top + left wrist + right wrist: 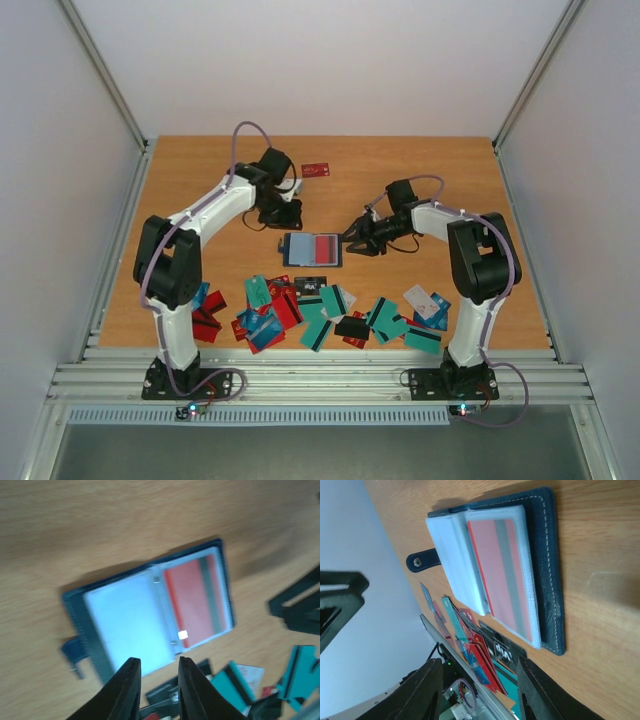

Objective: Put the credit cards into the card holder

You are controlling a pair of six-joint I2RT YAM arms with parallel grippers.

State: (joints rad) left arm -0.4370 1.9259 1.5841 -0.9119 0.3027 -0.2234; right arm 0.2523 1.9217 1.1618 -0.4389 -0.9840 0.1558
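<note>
While holder (pixel 312 248) lies open on table (pixel 450 180), red card (pixel 192 597) sleeved inside, left gripper (pixel 157 662) and right gripper (pixel 480 667) flank it, jaws apart, empty; cards (pixel 320 310) heaped near front edge.

Left wrist view smeared: card holder (pixel 150 607) edges soft, red card (pixel 186 600) in it a blur. Frame edge cuts the loose cards (pixel 236 682). Own view crops the right gripper (pixel 479 676) at the bottom, fingers (pixel 422 692) covering some loose cards. Overhead, card print too small to read.
</note>
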